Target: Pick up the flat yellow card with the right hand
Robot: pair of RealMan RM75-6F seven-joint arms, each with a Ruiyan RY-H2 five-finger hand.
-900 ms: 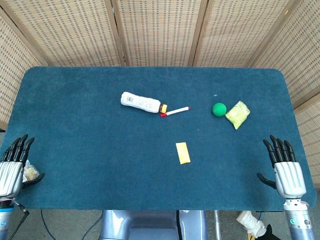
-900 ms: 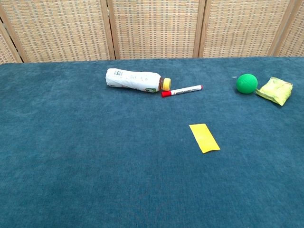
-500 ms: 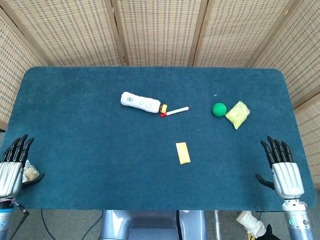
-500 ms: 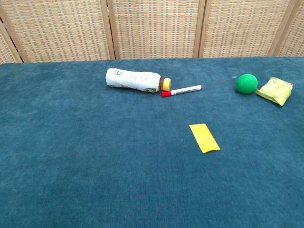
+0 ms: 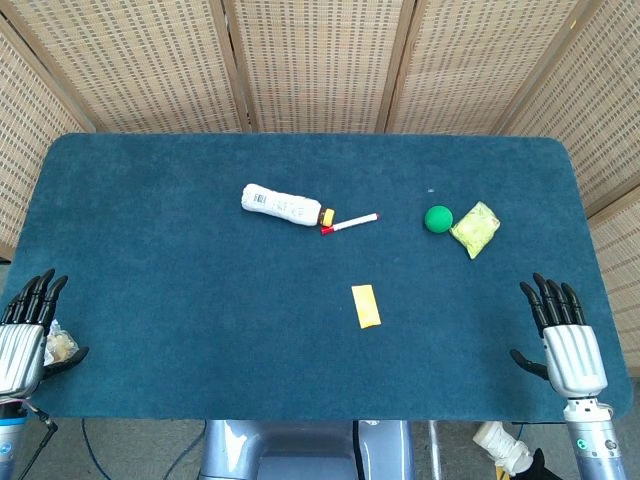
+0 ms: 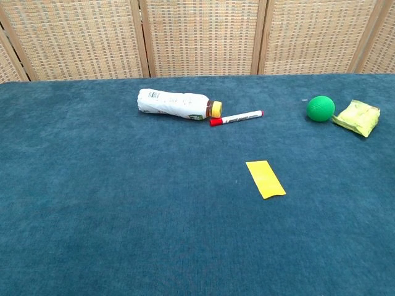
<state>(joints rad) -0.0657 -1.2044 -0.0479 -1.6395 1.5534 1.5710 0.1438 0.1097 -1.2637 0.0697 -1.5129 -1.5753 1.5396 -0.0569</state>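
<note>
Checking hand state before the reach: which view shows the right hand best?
The head view: the right hand shows at the table's near right edge, fingers apart, holding nothing, well right of the card. The chest view does not show it.

The yellow card [image 5: 366, 306] lies flat near the middle of the tabletop [image 5: 180, 270], toward the front edge. The right hand [image 5: 567, 342] is at the front right corner, fingers spread, holding nothing. The left hand [image 5: 22, 338] is at the front left corner, also empty.
</note>
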